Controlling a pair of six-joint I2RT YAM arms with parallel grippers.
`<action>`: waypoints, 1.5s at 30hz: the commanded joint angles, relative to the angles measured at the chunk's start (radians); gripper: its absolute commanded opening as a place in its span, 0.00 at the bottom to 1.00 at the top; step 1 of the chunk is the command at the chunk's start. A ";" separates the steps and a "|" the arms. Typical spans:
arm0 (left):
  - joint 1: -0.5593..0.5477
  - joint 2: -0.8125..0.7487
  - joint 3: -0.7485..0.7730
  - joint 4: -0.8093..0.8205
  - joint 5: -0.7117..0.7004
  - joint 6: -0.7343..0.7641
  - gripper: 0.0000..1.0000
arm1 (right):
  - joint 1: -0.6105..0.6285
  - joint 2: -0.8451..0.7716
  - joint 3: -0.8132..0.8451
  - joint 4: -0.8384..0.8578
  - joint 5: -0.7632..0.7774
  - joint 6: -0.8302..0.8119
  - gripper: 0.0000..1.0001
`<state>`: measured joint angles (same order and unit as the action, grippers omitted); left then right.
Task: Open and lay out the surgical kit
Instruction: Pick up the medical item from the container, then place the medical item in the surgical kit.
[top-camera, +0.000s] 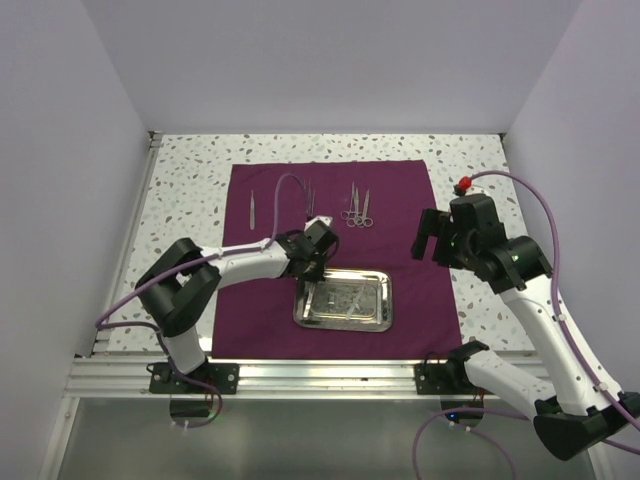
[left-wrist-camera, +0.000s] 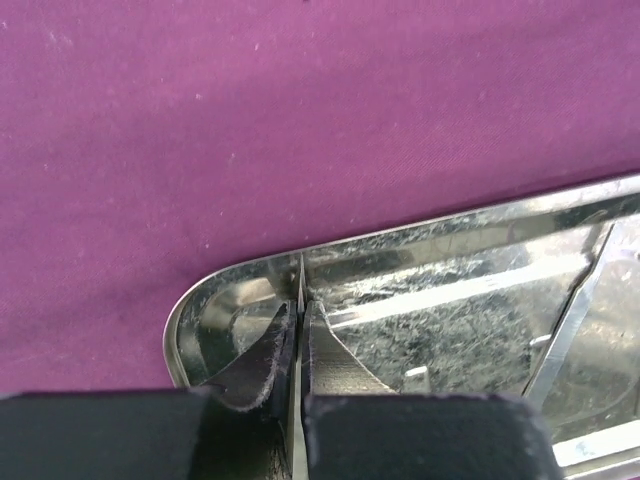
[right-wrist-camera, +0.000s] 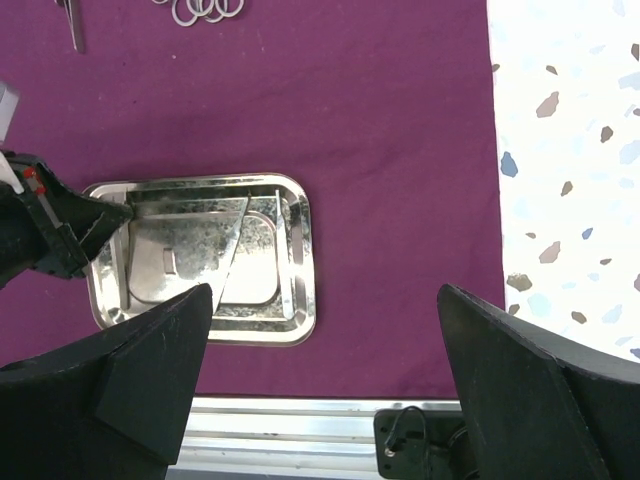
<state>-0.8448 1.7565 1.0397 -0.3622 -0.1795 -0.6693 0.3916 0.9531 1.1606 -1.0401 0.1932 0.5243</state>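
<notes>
The dark purple cloth (top-camera: 400, 200) lies spread flat on the table. The steel tray (top-camera: 385, 300) sits on its near middle, with a thin silver instrument (right-wrist-camera: 232, 250) lying slantwise inside. Tweezers (top-camera: 252, 207), another thin tool (top-camera: 310, 193) and ring-handled scissors and forceps (top-camera: 357, 210) lie in a row on the far part of the cloth. My left gripper (top-camera: 318, 262) is over the tray's far-left corner (left-wrist-camera: 200, 290), shut on a thin silver instrument (left-wrist-camera: 299, 275) held edge-on between the pads. My right gripper (top-camera: 430, 245) hangs open and empty above the cloth, right of the tray (right-wrist-camera: 305, 260).
The speckled white tabletop (top-camera: 185, 190) borders the cloth on the left, far and right sides. An aluminium rail (top-camera: 300, 378) runs along the near edge and also shows in the right wrist view (right-wrist-camera: 290, 425). Plain walls stand on three sides.
</notes>
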 joint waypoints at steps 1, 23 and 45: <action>-0.005 0.012 0.071 -0.032 -0.035 0.007 0.00 | -0.002 -0.004 0.039 -0.006 0.018 -0.020 0.98; 0.318 0.567 1.127 -0.230 -0.045 0.235 0.00 | -0.002 -0.023 0.021 -0.038 0.028 -0.004 0.98; 0.095 0.175 0.550 -0.153 0.075 0.206 0.42 | 0.000 0.039 -0.010 0.066 0.000 0.013 0.98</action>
<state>-0.6395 2.0319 1.6726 -0.5613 -0.1326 -0.4446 0.3916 0.9939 1.1526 -1.0313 0.2127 0.5251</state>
